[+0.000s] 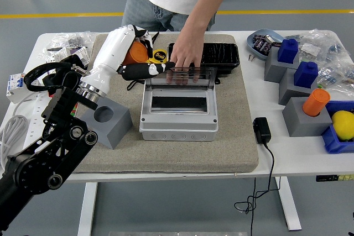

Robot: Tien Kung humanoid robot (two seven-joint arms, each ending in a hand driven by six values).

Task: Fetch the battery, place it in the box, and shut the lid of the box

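Note:
My left hand [141,62] is shut on the orange cylindrical battery [133,53] and holds it in the air, just left of the back of the grey box [178,128]. The box sits in the middle of the beige mat, and its inside shows a dark slot. A person's hand [185,56] holds the clear lid [180,77] upright at the box's far edge. The grey holder block [106,120] with a round hole stands empty by my forearm. My right arm is out of view.
A black tray [221,53] lies behind the box, with a yellow tape measure [159,56] beside it. Grey holders with blue blocks [287,51] and an orange cylinder [316,102] stand at the right. A black adapter [261,130] and its cable lie right of the mat.

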